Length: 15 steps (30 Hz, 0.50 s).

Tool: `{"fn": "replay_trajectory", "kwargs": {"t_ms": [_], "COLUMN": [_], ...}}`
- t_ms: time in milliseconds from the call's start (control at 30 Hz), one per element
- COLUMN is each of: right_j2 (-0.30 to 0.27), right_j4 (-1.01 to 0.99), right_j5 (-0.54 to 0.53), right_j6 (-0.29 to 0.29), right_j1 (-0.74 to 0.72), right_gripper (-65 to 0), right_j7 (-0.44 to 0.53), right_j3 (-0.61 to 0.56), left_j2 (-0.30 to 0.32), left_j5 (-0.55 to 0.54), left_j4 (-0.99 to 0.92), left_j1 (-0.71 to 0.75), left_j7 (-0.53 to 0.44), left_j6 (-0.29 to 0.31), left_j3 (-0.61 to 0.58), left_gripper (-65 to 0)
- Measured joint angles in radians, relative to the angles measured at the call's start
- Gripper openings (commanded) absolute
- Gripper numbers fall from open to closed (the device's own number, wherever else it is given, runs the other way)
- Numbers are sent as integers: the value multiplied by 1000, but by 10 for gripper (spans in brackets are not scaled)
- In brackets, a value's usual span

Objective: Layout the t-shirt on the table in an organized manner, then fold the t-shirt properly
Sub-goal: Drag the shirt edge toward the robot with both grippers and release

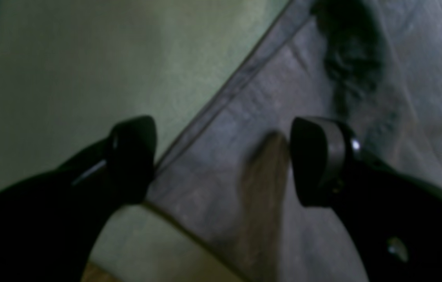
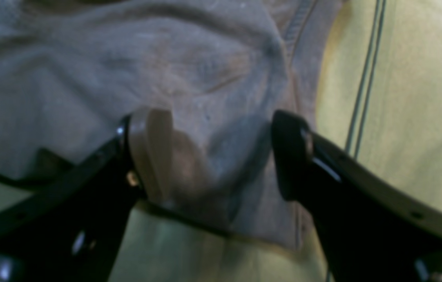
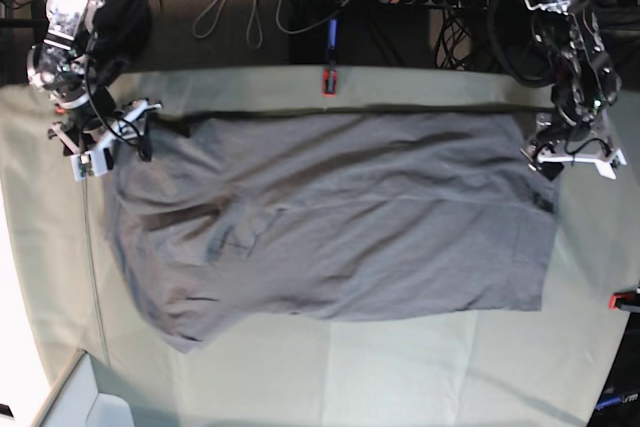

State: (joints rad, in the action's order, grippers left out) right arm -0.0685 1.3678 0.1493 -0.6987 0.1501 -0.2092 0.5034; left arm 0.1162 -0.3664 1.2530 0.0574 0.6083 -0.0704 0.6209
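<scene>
1. Lying spread across the middle of the counter [image 3: 300, 367], the t-shirt [image 3: 330, 237] is a broad dark grey sheet in the base view, running from the robot's right side to its left, with its far edge near the counter's far edge and the red clamp [image 3: 328, 80].

2. Both arms sit at the far corners of the cloth. The right gripper [image 3: 105, 137] is at one end and the left gripper [image 3: 570, 157] at the other.

3. The right gripper's jaws stand wide apart in its wrist view, one on each side of a rumpled corner of the fabric; nothing is pinched between them, though the cloth lies right under them.

4. The left gripper's jaws are likewise wide apart in its wrist view. One jaw is over bare counter, the other over the shirt, and the hemmed edge runs diagonally between them. No fabric is held.

5. Judged from this, the laying-out step looks largely done: the shirt is mostly flat, not bunched.

6. It is not tidy yet. Wrinkles and a dark fold show in the half nearer the right arm, and the near corner on that side trails out at an angle.

7. The shirt lies doubled; the edge of an upper layer runs across the middle over a lower layer in the base view.

8. Which end holds the collar cannot be told from these views.

9. What remains, most likely, is some smoothing and then folding.
</scene>
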Motion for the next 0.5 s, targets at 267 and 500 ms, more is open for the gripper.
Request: {"fn": "replay_trajectory", "kwargs": {"t_ms": [267, 500], "right_j2": [-6, -17], "right_j4": [-80, -97], "right_j5": [0, 0], "right_j6": [0, 0], "right_j1": [-34, -18], "right_gripper": [-246, -246], "right_j7": [2, 11], "right_j3": [136, 143], "left_j2": [0, -8], "left_j5": [3, 4], "left_j4": [-5, -5], "left_j1": [2, 1], "left_j7": [-3, -6], "left_j6": [-5, -5], "left_j3": [5, 5], "left_gripper": [-332, -353]}}
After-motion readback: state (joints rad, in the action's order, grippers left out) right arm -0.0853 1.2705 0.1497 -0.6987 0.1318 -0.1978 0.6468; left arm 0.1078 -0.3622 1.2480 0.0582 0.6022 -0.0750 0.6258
